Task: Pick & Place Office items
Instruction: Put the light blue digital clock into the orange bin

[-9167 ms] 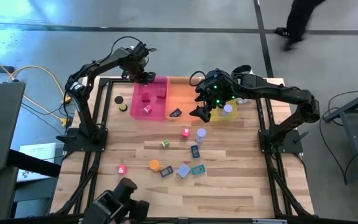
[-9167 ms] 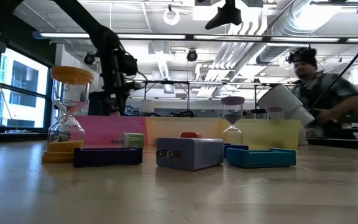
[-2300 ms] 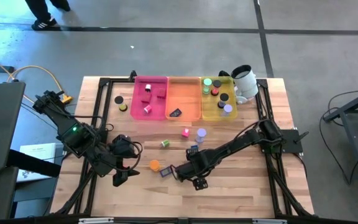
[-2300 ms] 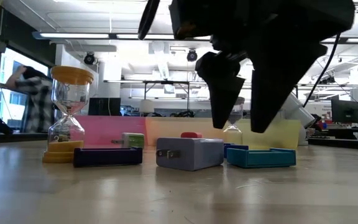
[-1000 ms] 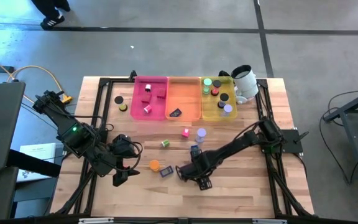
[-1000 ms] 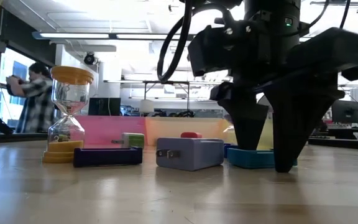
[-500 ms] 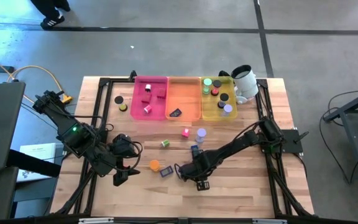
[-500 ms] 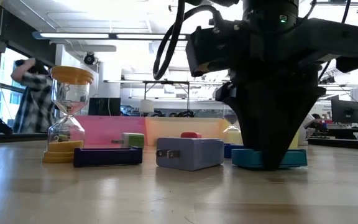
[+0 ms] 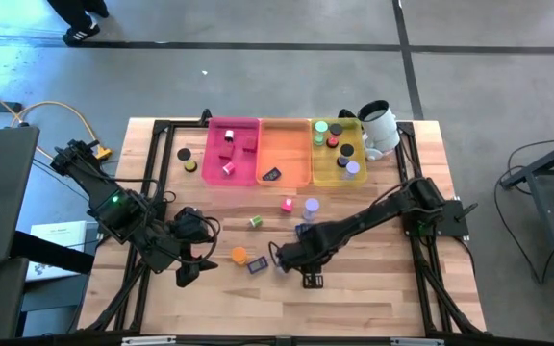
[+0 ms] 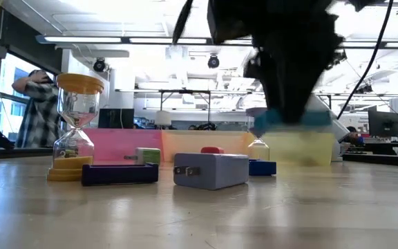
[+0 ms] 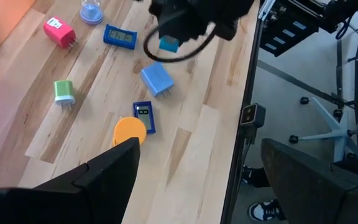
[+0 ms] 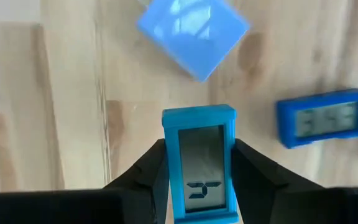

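Observation:
My right gripper [image 12: 199, 163] hangs over the table's front middle [image 9: 296, 261], shut on a teal flat rectangle with a small display [image 12: 199, 155], also seen in the low view [image 10: 292, 119]. Under it on the wood lie a lavender block [image 12: 193, 34] and a dark blue display rectangle [image 12: 325, 121]. A navy rectangle [image 11: 144, 117], an orange roll [image 11: 130, 130], a green block [image 11: 64, 92] and a red block [image 11: 59, 32] rest flat nearby. My left gripper [image 9: 188, 274] waits open at the front left, holding nothing. My right gripper pinches the teal rectangle by its two long sides [image 12: 168, 169] between its two fingers [image 12: 253, 174], on the half nearer the wrist. The fingers come from above, pointing down, and lie across it. It sits level, display up, lifted clear of the table.
Pink [image 9: 231, 152], orange [image 9: 285, 144] and yellow [image 9: 338, 175] trays stand side by side at the far edge, each with small pieces inside. A white cup [image 9: 378, 125] lies beside the yellow tray. A yellow hourglass [image 10: 74, 128] stands near the front. A person is in the room behind.
My right gripper, open on either side of the teal rectangle on the table, has shut on it. It has then risen, rolling a little, and the rectangle is now lifted clear. The other pieces lie as before.

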Controlling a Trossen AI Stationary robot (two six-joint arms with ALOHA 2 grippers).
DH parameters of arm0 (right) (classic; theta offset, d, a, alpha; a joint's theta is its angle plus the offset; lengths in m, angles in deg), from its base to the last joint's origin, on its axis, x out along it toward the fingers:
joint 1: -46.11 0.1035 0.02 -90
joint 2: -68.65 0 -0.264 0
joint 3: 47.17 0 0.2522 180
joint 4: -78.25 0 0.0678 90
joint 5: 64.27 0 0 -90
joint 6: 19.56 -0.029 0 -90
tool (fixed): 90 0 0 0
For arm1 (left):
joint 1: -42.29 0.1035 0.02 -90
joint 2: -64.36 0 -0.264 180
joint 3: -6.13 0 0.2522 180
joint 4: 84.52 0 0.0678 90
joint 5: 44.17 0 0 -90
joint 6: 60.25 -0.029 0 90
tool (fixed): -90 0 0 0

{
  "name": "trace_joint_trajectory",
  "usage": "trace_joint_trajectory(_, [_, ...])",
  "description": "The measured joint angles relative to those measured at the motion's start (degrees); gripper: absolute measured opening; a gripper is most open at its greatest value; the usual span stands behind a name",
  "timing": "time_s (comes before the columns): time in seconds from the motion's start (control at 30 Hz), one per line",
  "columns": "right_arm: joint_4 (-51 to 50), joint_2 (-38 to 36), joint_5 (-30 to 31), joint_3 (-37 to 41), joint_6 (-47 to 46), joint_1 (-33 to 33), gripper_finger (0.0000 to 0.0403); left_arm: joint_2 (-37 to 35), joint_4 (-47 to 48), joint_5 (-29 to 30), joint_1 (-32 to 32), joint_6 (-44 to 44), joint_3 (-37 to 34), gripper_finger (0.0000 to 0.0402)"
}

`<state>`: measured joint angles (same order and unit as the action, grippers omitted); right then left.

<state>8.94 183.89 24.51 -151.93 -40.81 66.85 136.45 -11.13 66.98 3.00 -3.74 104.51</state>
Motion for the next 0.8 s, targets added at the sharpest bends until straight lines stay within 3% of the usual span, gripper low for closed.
trace_joint_trajectory(0.23, [-6.4,-5.7,4.0,-5.0,0.1,-1.4,0.0124,0.0,0.0,0.0,0.0,-1.1,0.0,0.0325])
trace_joint_trajectory(0.57, [-10.2,-13.4,9.3,-10.9,3.3,-9.2,0.0124,0.0,0.1,0.6,0.3,-1.6,0.0,0.0325])
trace_joint_trajectory(0.8, [-10.2,-16.0,10.1,-11.2,9.8,-17.0,0.0124,0.0,0.1,6.8,0.3,-2.5,0.0,0.0325])
